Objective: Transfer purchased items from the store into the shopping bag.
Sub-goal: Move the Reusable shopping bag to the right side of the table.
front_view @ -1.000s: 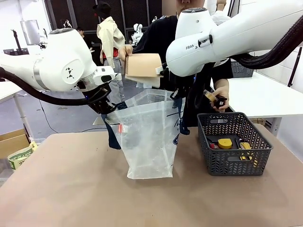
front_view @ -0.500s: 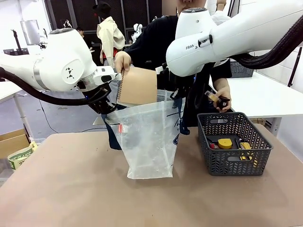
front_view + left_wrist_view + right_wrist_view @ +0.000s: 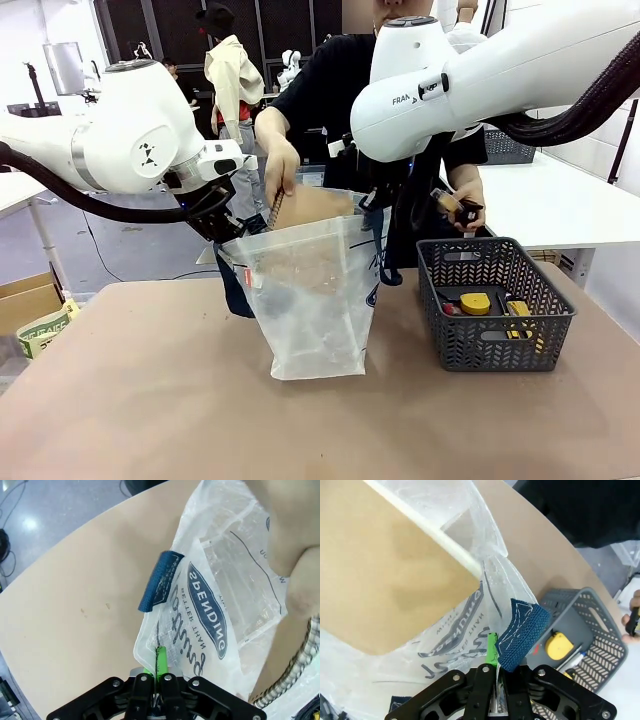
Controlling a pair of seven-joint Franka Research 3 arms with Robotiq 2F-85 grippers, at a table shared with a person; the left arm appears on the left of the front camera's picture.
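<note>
Over table (image 3: 150,400), raised left tool (image 3: 160,659) and right tool (image 3: 492,652) pinch shopping bag (image 3: 315,300).

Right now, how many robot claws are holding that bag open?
2: the left gripper pinches the shopping bag's rim at its left side, the right gripper its right side.

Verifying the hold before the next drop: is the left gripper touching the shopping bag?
Touching. Left wrist view: the left gripper is shut on the shopping bag at its rim, with the plastic pinched between the jaws.
</note>
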